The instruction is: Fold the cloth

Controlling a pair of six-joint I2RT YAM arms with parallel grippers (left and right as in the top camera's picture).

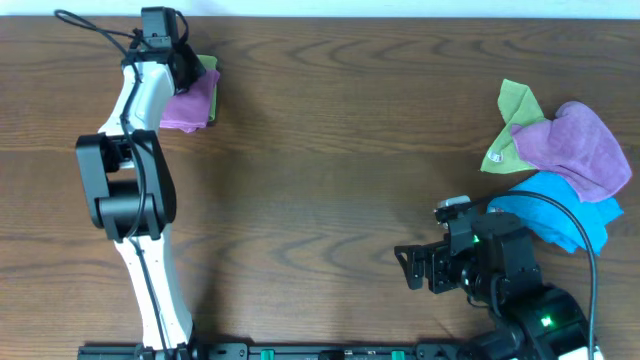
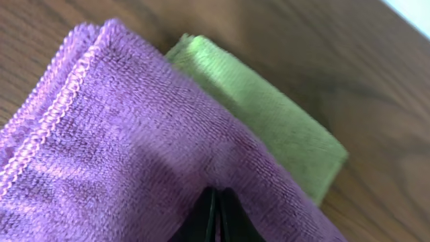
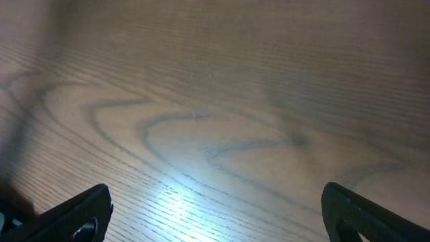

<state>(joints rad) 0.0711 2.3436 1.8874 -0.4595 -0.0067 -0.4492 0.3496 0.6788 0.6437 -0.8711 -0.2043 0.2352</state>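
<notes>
A folded lilac-purple cloth (image 1: 190, 104) lies at the far left of the table on top of a folded lime-green cloth (image 1: 208, 66). My left gripper (image 1: 183, 72) is over it. In the left wrist view its fingers (image 2: 216, 196) are pressed together on the purple cloth (image 2: 121, 154), which bulges round the tips; the green cloth (image 2: 269, 121) shows beyond it. A second lilac-purple cloth (image 1: 578, 148) lies crumpled at the right. My right gripper (image 1: 413, 268) is open and empty above bare wood (image 3: 218, 215), left of that pile.
The right pile also holds a lime-green cloth (image 1: 512, 120) with a white tag and a bright blue cloth (image 1: 560, 212). The table's far edge runs just behind the left stack. Brown wood table (image 1: 330, 150).
</notes>
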